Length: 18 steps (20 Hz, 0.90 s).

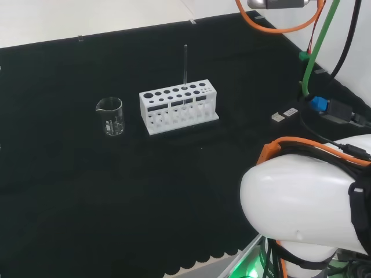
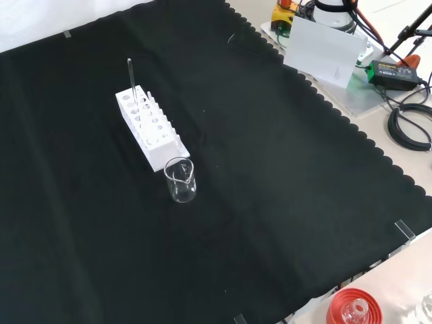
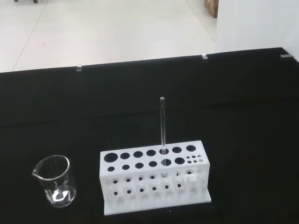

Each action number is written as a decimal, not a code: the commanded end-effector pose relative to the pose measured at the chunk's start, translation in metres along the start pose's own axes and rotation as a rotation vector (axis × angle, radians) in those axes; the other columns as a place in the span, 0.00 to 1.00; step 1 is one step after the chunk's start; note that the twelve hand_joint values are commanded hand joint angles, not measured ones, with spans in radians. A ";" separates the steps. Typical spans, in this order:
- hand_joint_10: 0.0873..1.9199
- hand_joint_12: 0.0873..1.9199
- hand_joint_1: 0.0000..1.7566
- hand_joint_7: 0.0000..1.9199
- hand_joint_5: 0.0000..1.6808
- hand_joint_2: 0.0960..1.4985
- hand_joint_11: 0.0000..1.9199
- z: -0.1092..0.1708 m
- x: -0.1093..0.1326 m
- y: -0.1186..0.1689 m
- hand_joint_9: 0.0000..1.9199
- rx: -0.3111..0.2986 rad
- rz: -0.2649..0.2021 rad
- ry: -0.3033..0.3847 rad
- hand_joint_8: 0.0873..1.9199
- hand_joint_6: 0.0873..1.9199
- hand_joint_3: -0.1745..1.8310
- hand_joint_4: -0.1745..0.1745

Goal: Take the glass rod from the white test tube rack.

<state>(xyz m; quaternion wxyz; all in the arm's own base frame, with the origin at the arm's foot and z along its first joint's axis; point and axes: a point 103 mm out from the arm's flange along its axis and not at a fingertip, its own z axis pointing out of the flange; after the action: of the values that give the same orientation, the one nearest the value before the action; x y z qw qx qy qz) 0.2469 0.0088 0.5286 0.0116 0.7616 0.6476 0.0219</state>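
A white test tube rack (image 1: 178, 106) (image 2: 150, 128) (image 3: 154, 179) with two rows of round holes stands on the black cloth. A thin clear glass rod (image 1: 185, 66) (image 2: 132, 82) (image 3: 162, 124) stands upright in one of its back-row holes, toward the rack's right end in the head view. Nothing touches the rod or the rack. The wrist view looks at the rack from some way off.
A small empty glass beaker (image 1: 111, 116) (image 2: 180, 180) (image 3: 54, 180) stands just left of the rack in the head view. The arm's white link (image 1: 307, 200) is at the head view's lower right. A red ribbed ring (image 2: 354, 308) sits off the cloth's near edge in the front view.
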 end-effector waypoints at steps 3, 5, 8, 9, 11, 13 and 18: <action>0.42 0.67 0.26 0.00 0.08 0.57 0.00 -0.005 0.001 -0.002 0.01 -0.020 -0.023 0.017 0.23 0.00 0.24 0.53; 0.44 0.70 0.27 0.00 0.09 0.57 0.00 -0.005 0.002 0.000 0.02 -0.015 -0.028 0.021 0.28 0.00 0.24 0.51; 0.45 0.73 0.27 0.00 0.10 0.56 0.00 -0.006 0.006 0.006 0.03 -0.013 -0.033 0.028 0.31 0.00 0.25 0.50; 0.45 0.74 0.27 0.00 0.10 0.56 0.00 -0.007 0.007 0.008 0.03 -0.013 -0.036 0.030 0.32 0.00 0.25 0.50; 0.45 0.75 0.28 0.01 0.11 0.56 0.00 -0.007 0.009 0.013 0.03 -0.009 -0.041 0.031 0.33 0.00 0.25 0.49; 0.45 0.75 0.28 0.01 0.11 0.56 0.00 -0.007 0.012 0.018 0.04 -0.009 -0.047 0.030 0.34 0.00 0.25 0.49; 0.46 0.76 0.30 0.02 0.12 0.56 0.00 -0.005 0.015 0.028 0.06 -0.012 -0.053 0.024 0.35 0.00 0.25 0.48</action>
<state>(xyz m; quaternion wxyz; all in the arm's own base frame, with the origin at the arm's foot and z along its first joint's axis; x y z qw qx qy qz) 0.2685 0.0169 0.5343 0.0063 0.7467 0.6644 0.0330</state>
